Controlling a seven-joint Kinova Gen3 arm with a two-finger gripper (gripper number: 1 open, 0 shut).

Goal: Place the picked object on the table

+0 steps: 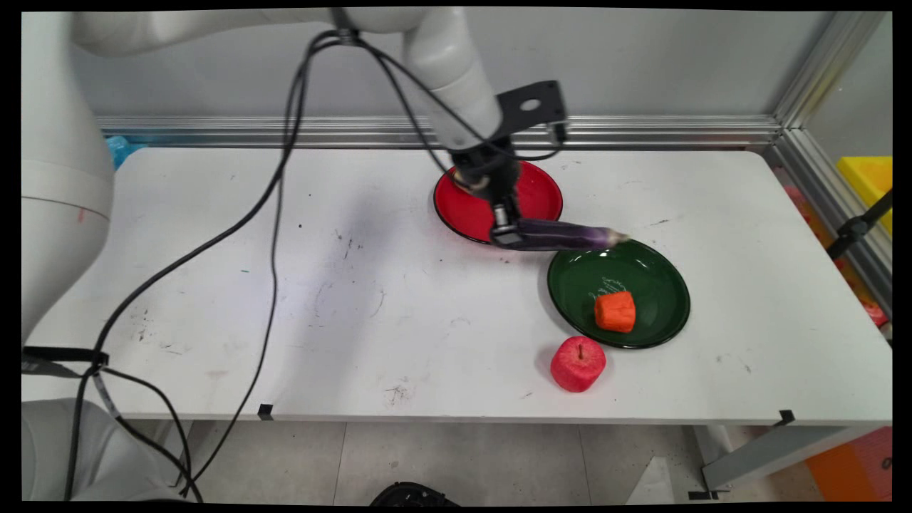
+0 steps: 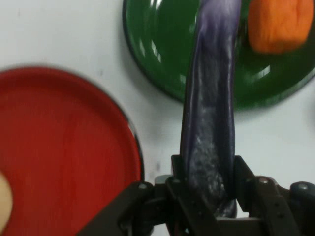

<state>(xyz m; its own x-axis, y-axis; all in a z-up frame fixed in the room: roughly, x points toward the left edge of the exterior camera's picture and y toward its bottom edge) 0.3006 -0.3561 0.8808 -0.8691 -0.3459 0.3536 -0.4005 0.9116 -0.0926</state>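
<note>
Purple eggplant [image 2: 211,123] clamped at one end in my pincer [image 2: 209,189], held between red plate [image 1: 531,196] and green plate [image 1: 645,274]. Far tip cut off in hand view; apple [image 1: 578,363] visible in main view only. Orange piece [image 1: 615,311] on green plate.

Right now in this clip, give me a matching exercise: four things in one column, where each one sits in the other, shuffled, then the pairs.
Things:
1. eggplant
2. orange block
3. apple
4. red plate

Places:
A. on the bare table, near its front edge
B. on the green plate
C. clamped in the gripper, its far end over the green plate's rim
D. behind the gripper, a pale piece partly visible on it

Pairs: 1-C, 2-B, 3-A, 4-D
</note>
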